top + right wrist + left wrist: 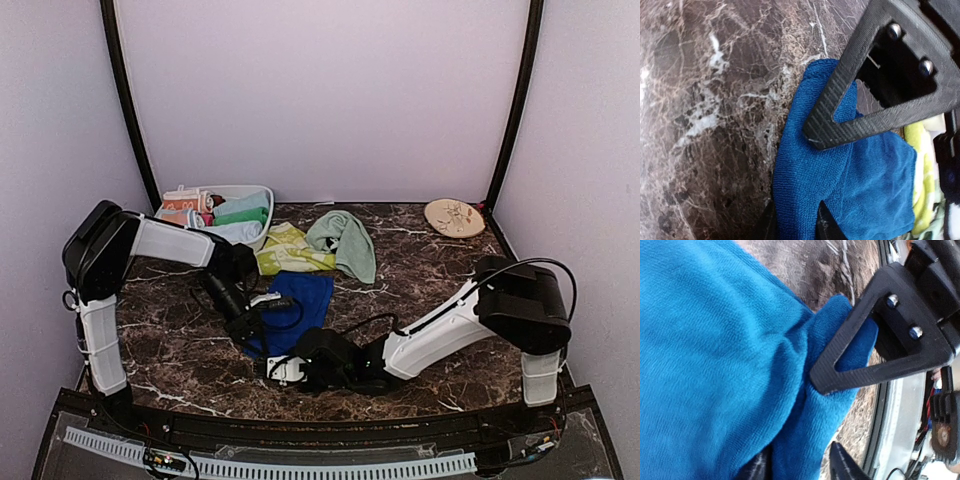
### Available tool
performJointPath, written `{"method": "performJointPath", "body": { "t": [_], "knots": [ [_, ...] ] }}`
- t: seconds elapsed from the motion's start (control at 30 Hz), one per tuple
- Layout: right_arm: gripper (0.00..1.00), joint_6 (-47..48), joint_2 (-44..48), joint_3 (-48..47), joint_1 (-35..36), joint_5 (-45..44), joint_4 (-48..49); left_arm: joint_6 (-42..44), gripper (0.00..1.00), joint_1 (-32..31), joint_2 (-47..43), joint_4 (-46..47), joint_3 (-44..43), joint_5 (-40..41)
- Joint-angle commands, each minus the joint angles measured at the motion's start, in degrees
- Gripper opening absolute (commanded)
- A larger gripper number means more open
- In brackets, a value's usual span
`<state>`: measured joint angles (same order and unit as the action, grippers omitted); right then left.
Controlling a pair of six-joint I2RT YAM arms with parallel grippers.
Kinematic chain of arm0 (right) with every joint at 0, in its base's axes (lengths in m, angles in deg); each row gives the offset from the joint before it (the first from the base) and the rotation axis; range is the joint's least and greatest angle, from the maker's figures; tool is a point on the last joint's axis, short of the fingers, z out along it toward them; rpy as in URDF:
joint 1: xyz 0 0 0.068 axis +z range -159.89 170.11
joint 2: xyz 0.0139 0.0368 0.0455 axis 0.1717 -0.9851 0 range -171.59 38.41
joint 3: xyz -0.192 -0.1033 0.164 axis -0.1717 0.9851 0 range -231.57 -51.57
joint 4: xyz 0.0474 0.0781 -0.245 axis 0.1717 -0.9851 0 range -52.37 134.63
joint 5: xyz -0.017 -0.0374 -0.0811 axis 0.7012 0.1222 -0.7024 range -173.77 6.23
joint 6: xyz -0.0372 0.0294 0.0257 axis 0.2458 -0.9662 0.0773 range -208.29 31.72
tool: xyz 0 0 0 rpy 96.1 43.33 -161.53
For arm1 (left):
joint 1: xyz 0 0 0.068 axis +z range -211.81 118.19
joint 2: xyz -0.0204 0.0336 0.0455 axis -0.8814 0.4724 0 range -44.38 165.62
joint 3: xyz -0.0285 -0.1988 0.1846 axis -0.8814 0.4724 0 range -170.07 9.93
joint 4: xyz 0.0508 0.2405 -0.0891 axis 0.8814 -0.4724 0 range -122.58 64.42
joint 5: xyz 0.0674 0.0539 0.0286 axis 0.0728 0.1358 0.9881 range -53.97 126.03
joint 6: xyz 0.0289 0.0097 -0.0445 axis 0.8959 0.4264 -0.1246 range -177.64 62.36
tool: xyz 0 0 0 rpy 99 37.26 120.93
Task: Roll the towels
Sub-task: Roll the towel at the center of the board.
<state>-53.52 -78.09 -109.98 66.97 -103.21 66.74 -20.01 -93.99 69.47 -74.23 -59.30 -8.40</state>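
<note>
At mid-table [170, 350], spread flat but bunched at its near-left corner: blue towel [300, 300]; just behind it, yellow-green towel [288, 250], touching mint towel [342, 240] on its right; further back left, white basket [262, 192] holding rolled cloths; at the back right, well apart from all cloth, plate [454, 217].

Left gripper [825, 415], seen from its own wrist: fingers [875, 350] parted partway, with a thick fold of blue cloth lying in the gap; upper tip pressed on the fold, lower tip just beside the cloth's edge; cannot tell whether pinched or only straddled.

Right gripper [812, 175], seen from its own wrist: fingers [875, 115] likewise part-open, with the towel's edge running between them; upper tip resting on the cloth near a rounded corner, marble showing to the left, a strip of yellow-green cloth at the far right; cannot tell whether clamped.

From above: both gripper ends low at the blue towel's near-left edge, close together, the right one nearer the bases.
</note>
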Motion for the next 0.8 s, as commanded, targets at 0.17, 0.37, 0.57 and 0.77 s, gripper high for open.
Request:
{"method": "performJointPath", "body": {
  "t": [0.17,0.37,0.57,0.77],
  "knots": [
    [0.07,-19.85,2.45,-2.78,-4.23,17.29,-10.95,4.30,0.53,10.98,-14.41,6.36,7.63,1.18],
    [0.03,-31.67,2.59,-4.46,-10.31,33.46,-14.69,11.31,0.54,11.25,-25.60,9.34,14.14,0.56],
    [0.03,-45.21,-0.82,-5.77,-17.01,54.45,-12.58,14.06,0.54,3.97,-30.42,11.81,18.14,3.98],
    [0.07,-54.46,-3.56,-4.69,-19.60,61.67,-7.25,10.60,0.54,-0.89,-27.45,18.64,19.27,4.76]
  ]
}}
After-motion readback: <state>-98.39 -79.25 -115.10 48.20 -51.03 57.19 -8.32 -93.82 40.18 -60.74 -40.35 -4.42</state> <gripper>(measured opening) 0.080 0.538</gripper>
